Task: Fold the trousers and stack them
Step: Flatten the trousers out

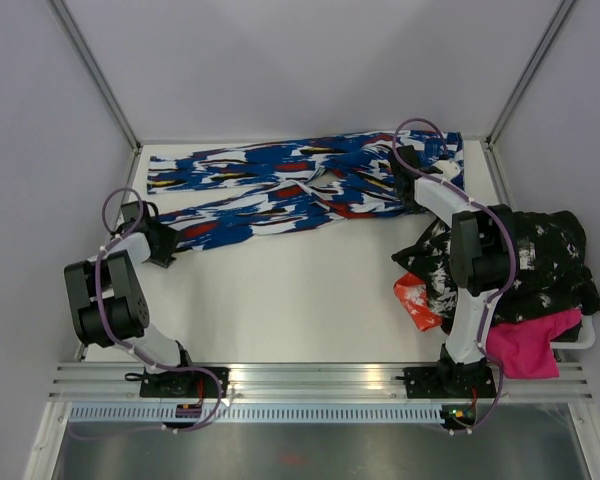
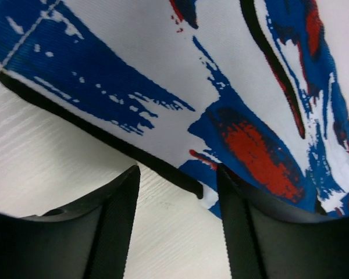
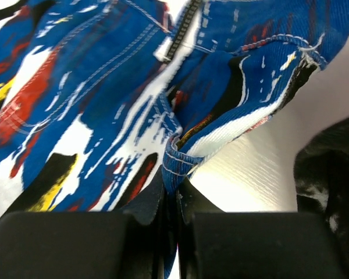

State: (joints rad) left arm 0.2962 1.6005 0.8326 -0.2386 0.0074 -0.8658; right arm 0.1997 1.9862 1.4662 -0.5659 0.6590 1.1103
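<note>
Right gripper point(image 3: 171, 200) is what I check first: on its wrist camera the two black fingers are pressed nearly together with a fold of blue stitched fabric pinched in the slit between them, so it is clamped on the trousers point(image 1: 280, 190) at the waist end, with the zip point(image 3: 180, 29) running just above the hold. Left gripper point(image 2: 177, 200) has its fingers spread wide and a corner of a leg's hem between them; the dark hem edge of a leg lies right at the fingertips, and I cannot tell whether it touches them. From overhead I count one pair of trousers, spread flat across the far part of the white table point(image 1: 300, 300), with the long axis running side to side: waist at the far right by the right arm, both legs pointing left. I count two legs, lying beside each other, the farther one running nearly straight along the back edge and the nearer one slanting slightly toward the left gripper, which sits at its hem. Close to them, at the right edge, I see one heap of three other pieces: a black-and-white speckled garment point(image 1: 540, 250), a pink garment point(image 1: 525, 350) and a red-orange piece point(image 1: 415, 298).
</note>
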